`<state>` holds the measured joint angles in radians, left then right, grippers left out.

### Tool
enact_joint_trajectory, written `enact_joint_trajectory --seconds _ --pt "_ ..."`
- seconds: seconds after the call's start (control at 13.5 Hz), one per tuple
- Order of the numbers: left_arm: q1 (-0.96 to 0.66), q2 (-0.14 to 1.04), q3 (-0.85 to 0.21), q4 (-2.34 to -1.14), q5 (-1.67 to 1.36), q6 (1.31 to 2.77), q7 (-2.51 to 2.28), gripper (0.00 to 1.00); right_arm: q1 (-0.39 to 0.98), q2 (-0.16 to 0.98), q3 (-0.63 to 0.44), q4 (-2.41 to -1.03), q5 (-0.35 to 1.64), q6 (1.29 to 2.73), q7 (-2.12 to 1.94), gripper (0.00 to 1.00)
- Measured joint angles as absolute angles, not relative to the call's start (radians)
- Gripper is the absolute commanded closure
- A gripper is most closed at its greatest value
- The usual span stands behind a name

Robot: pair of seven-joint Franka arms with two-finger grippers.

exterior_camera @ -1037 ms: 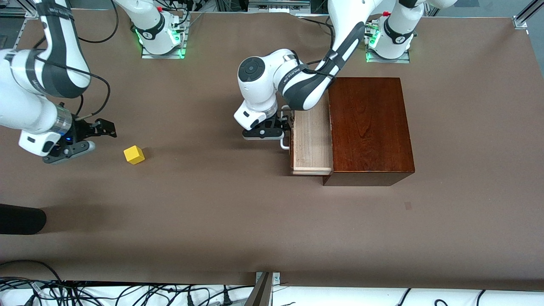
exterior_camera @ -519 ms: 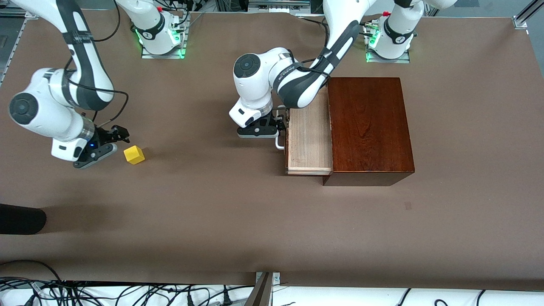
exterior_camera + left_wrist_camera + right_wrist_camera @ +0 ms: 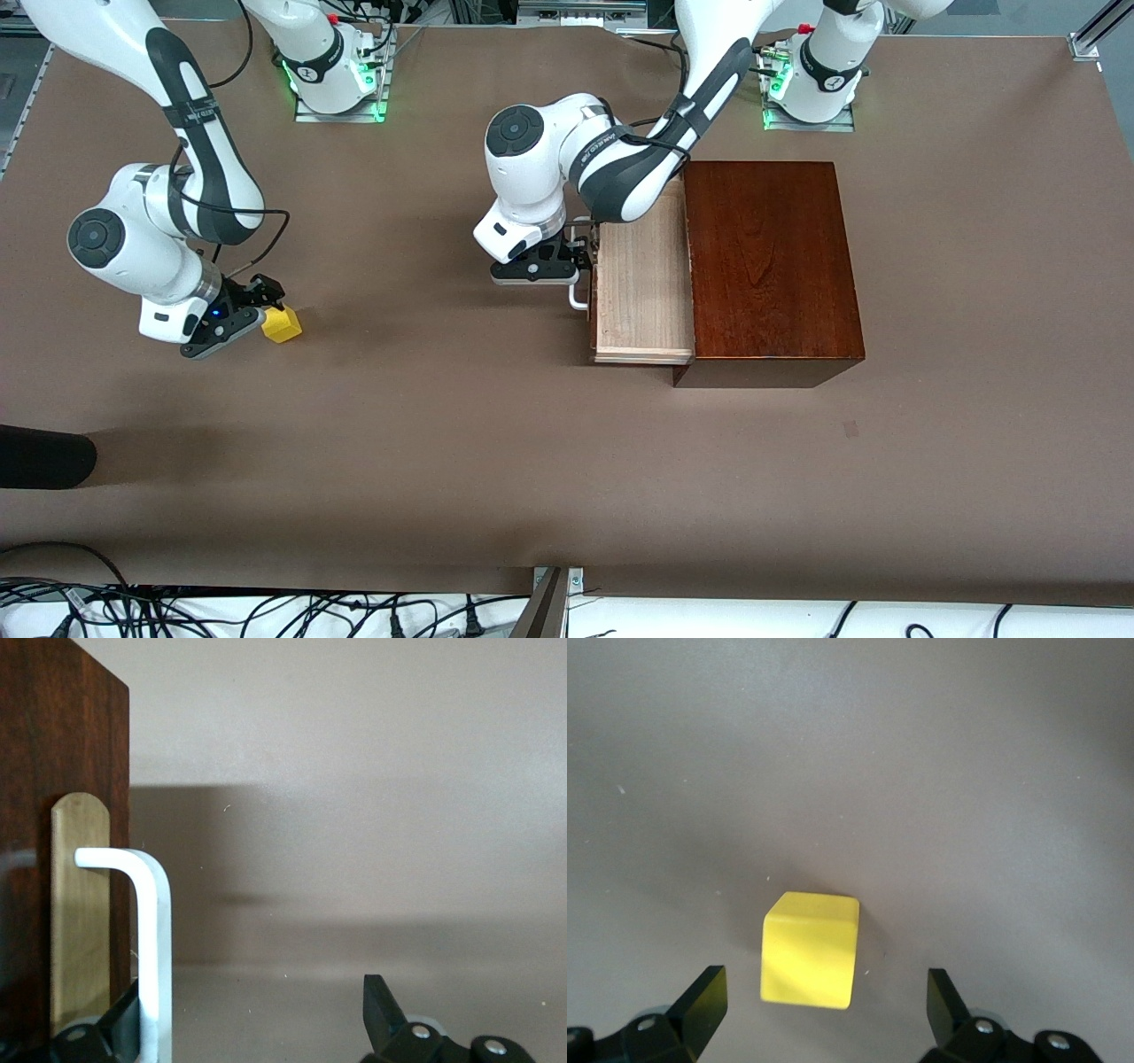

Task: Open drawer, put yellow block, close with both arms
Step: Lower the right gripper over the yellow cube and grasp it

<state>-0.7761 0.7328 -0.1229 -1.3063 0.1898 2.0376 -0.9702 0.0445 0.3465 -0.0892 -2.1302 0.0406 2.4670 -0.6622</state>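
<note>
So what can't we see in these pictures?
- Inside the drawer: the front view shows only part of its pale floor; the left arm covers one corner, the box the rest.
- Handle: left wrist view cuts it off at the edge.
- Block: front view, the right hand hides one edge.

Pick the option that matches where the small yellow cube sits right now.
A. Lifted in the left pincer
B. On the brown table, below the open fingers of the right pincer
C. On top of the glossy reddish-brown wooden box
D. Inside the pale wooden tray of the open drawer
B: the small yellow cube rests on the brown table, with the right pincer open above it, fingers apart and not touching it.
</note>
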Motion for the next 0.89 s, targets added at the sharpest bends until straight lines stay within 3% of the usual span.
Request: enact_joint_trajectory --seconds 0.89 --pt "-0.747 0.735 -0.155 -1.275 0.178 1.971 -0.975 0.00 0.045 0.407 -0.080 -2.139 0.041 2.545 -0.664 0.00"
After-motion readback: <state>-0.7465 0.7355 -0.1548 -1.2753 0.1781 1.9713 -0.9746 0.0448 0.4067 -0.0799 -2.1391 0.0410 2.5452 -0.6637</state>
